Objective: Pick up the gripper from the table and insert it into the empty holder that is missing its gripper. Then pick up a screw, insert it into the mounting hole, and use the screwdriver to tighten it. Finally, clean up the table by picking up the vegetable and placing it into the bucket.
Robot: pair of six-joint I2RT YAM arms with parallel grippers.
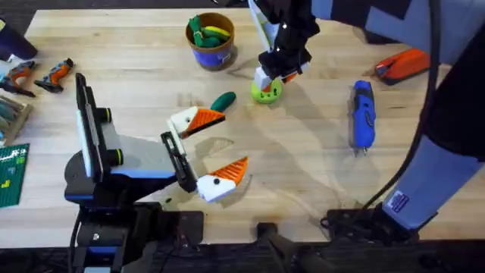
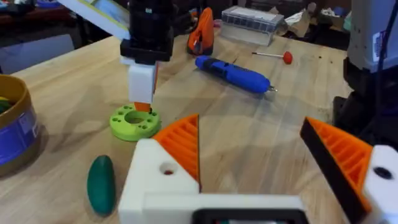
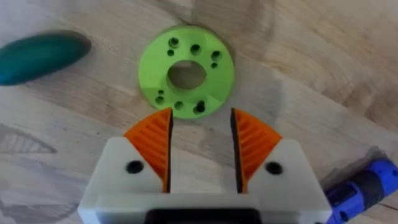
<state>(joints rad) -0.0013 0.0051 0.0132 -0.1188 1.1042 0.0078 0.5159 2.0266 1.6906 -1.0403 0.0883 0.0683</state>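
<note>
My right gripper (image 1: 271, 78) (image 3: 201, 115) hangs open just above a lime-green disc (image 1: 267, 93) (image 3: 149, 68) (image 2: 134, 122), with nothing between its orange pads. Dark spots sit in some of the disc's holes; I cannot tell whether they are screws. The dark green vegetable (image 1: 223, 100) (image 2: 101, 183) (image 3: 40, 56) lies on the table (image 1: 303, 167) left of the disc. My left gripper (image 1: 231, 142) (image 2: 250, 124) stands wide open and empty near the vegetable. The blue screwdriver (image 1: 362, 114) (image 2: 233, 73) (image 3: 364, 186) lies to the right. The blue bucket (image 1: 211, 54) (image 2: 15, 134) stands at the back. The loose gripper and the empty holder are out of view.
The bucket holds yellow and green toy items. An orange and black tool (image 1: 405, 64) (image 2: 202, 34) lies at the back right, with a red-handled rod (image 2: 273, 56) and a clear box (image 2: 252, 18) near it. Small tools (image 1: 38, 76) and a green board (image 1: 11, 174) line the left edge.
</note>
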